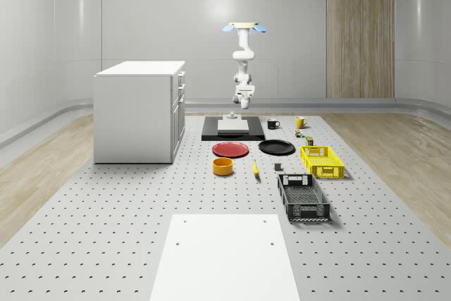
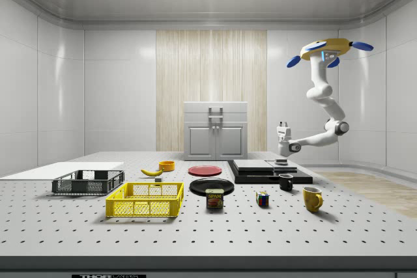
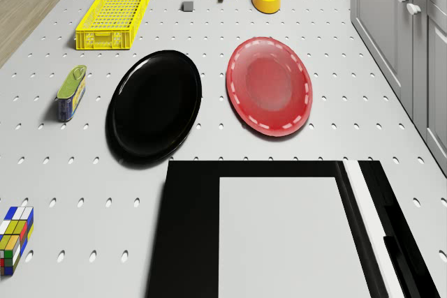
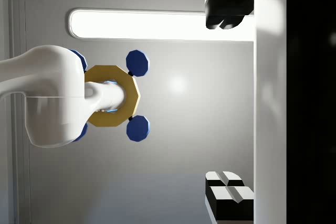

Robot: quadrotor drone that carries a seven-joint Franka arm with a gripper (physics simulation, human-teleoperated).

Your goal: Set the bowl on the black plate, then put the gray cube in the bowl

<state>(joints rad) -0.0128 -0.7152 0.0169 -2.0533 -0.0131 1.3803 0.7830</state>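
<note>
Nearest the whole-scene camera lies a white slab (image 1: 222, 255), and past it the orange bowl (image 1: 223, 166) stands on the table (image 1: 106, 230) just in front of the red plate (image 1: 230, 149), apart from the black plate (image 1: 276, 147) beside that. Between the banana (image 1: 255, 168) and the yellow basket (image 1: 322, 161) sits the gray cube (image 1: 277, 167), near the black crate (image 1: 303, 197). At the far end the drone (image 1: 244, 28) hovers above the black platform (image 1: 233, 132), its gripper (image 2: 283, 127) hanging over that platform, pointed upward with fingers spread wide.
</note>
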